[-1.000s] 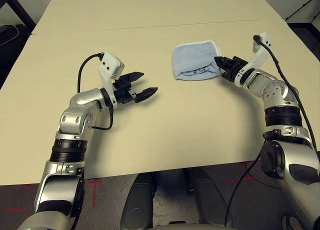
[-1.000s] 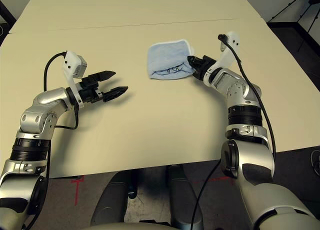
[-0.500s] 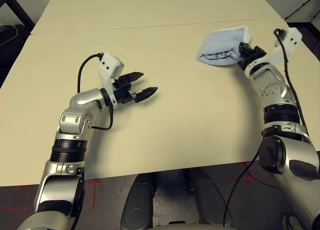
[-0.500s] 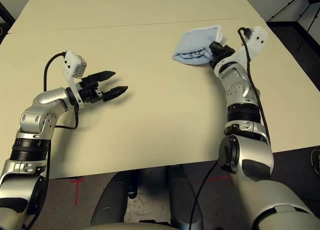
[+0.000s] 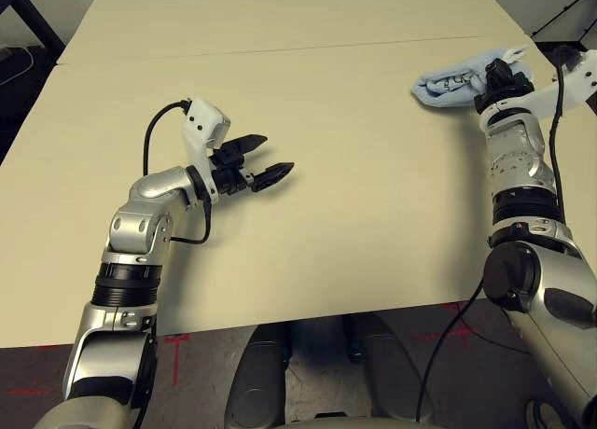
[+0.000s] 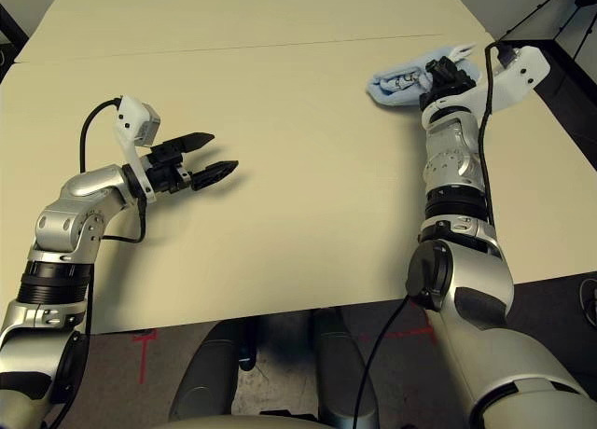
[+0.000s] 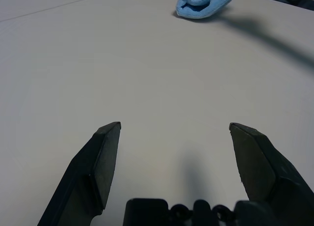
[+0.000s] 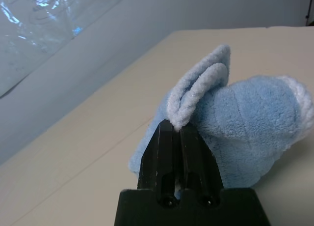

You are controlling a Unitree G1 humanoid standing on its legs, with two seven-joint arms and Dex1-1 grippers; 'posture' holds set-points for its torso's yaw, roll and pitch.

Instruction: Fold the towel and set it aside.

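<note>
The towel (image 5: 454, 79) is a folded light-blue bundle with white edging, lying at the far right of the tan table (image 5: 354, 205) near its right edge. My right gripper (image 5: 495, 75) is shut on the towel's folded edge (image 8: 196, 96), and the cloth drapes over the closed fingertips. My left gripper (image 5: 266, 159) hovers open over the left middle of the table, far from the towel, with nothing between its fingers. Across the bare table from those left fingers lies the towel (image 7: 203, 2).
A seam (image 5: 280, 48) runs across the table at the back. The table's right edge (image 5: 583, 121) lies close to my right arm, with dark floor and black stand legs beyond it. Bare tabletop stretches between the two arms.
My right gripper has carried the towel from the table's middle-right out toward the far right edge, bunching it. The left arm has stayed still and open.
</note>
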